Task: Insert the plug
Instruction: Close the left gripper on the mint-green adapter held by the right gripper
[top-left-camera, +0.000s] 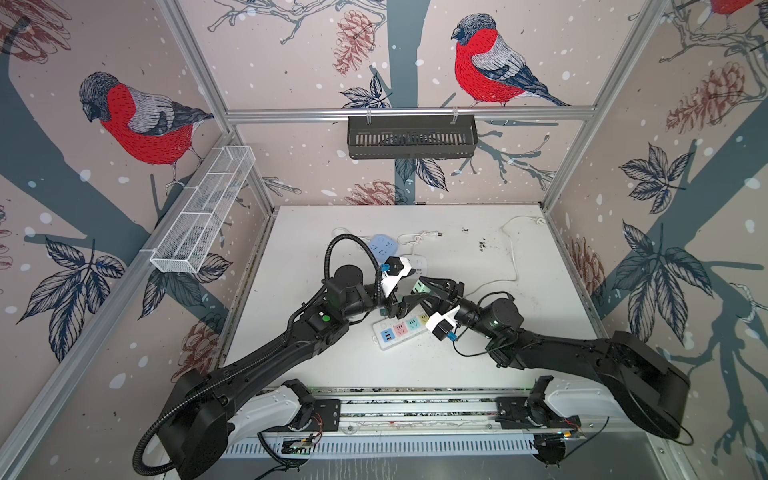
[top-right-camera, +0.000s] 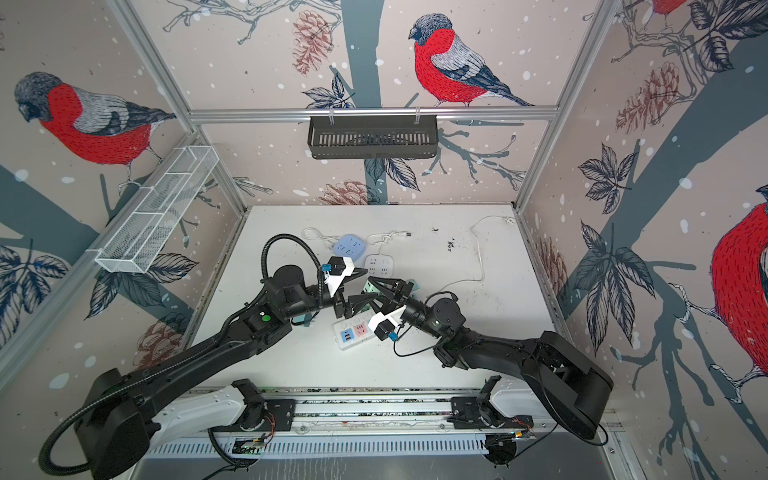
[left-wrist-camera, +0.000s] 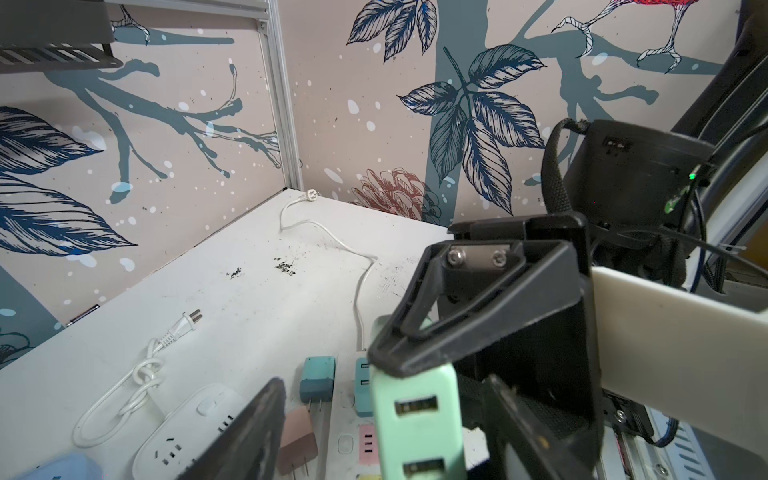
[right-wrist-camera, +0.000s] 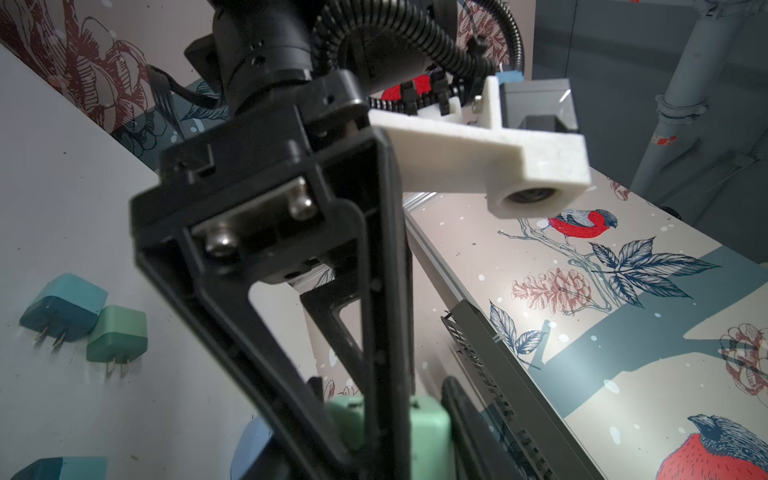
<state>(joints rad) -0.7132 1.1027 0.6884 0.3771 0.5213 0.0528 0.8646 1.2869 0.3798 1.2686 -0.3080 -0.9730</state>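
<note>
right gripper (top-left-camera: 427, 288) is clamped tight on the mint plug (top-left-camera: 420, 286), holding it in the air near the power strip (top-left-camera: 400, 330) and clear of it. left gripper (top-left-camera: 411, 300) has its jaws partly open, straddling the same plug. in the left wrist view there's a visible gap between 1 finger (left-wrist-camera: 249, 436) and the mint plug (left-wrist-camera: 415, 419), so no grip there yet. reads like a handover or regrip before insertion. to do it well: close the left square on the flat sides, clear of the right's fingers, and let the right go only once the left is firm, else the plug twists. keep the prong end free (prongs aren't visible in any view, so orientation is unconfirmed). the plug is smooth matte plastic, a rounded block with 2 usb slots on 1 face, so slippery with little to bite on. strip is glossy white with pastel socket pads. a teal plug (left-wrist-camera: 318, 376) and a brownish plug (left-wrist-camera: 297, 440) lie loose near it, 2 flat metal prongs each.
</note>
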